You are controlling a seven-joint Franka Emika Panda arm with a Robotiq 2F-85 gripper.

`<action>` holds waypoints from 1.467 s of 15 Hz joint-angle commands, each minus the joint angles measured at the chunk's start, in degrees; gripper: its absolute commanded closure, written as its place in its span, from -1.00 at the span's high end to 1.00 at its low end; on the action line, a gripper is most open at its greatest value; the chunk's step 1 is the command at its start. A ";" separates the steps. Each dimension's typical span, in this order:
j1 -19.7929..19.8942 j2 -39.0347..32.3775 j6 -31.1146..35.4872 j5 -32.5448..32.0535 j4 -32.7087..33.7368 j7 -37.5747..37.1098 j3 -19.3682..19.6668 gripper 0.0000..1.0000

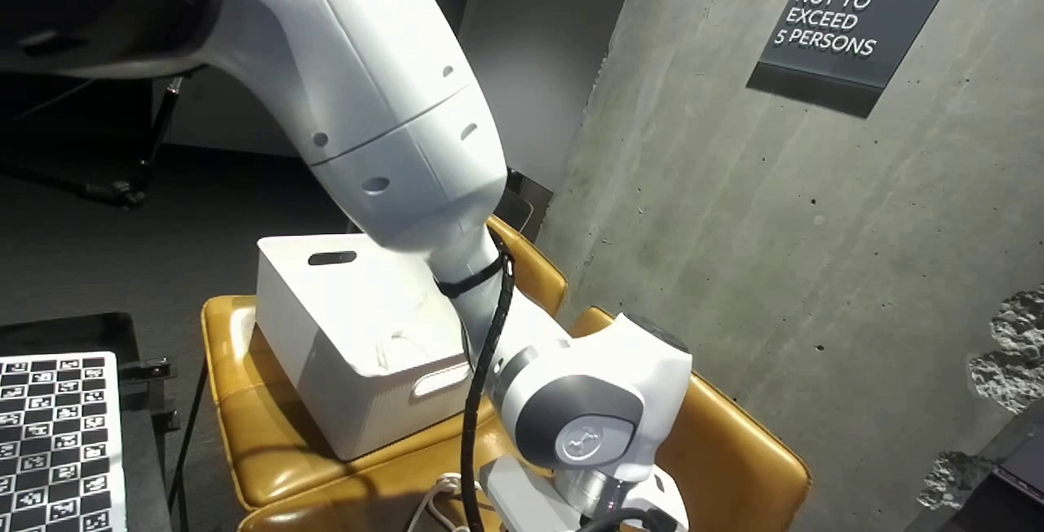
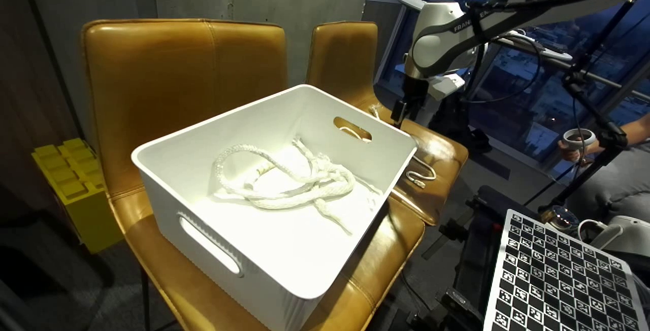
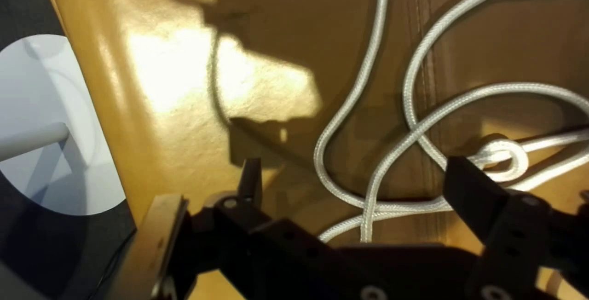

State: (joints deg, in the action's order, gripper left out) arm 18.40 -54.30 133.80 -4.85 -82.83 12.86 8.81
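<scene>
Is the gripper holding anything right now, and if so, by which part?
Nothing is held: the gripper has its jaws wide apart, and the rope lies on the chair seat beneath, no part of it pinched.

White braided cord, amber seat, black tool (perhaps dark grey), black-and-white checked board

Wrist view: white rope lies on the tan seat in wide loops, crossing itself, with one small tight curl. Gripper over seat, jaws spread apart; contact with rope cannot be told. Beyond seat's edge: white disc and pale rod. Shadows fall across seat.
</scene>
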 commanded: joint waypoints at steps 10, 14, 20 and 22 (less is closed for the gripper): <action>-1.30 -11.13 -2.88 -0.22 14.93 -3.54 0.21 1.00; -0.93 -13.41 -4.40 -0.26 18.82 -3.58 0.30 1.00; 0.19 -16.38 -6.41 -0.59 23.78 -3.27 0.84 1.00; 0.63 -17.28 -6.50 -0.86 25.63 -3.09 1.25 1.00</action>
State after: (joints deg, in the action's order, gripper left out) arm 18.33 -68.99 129.25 -5.08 -62.35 9.97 9.37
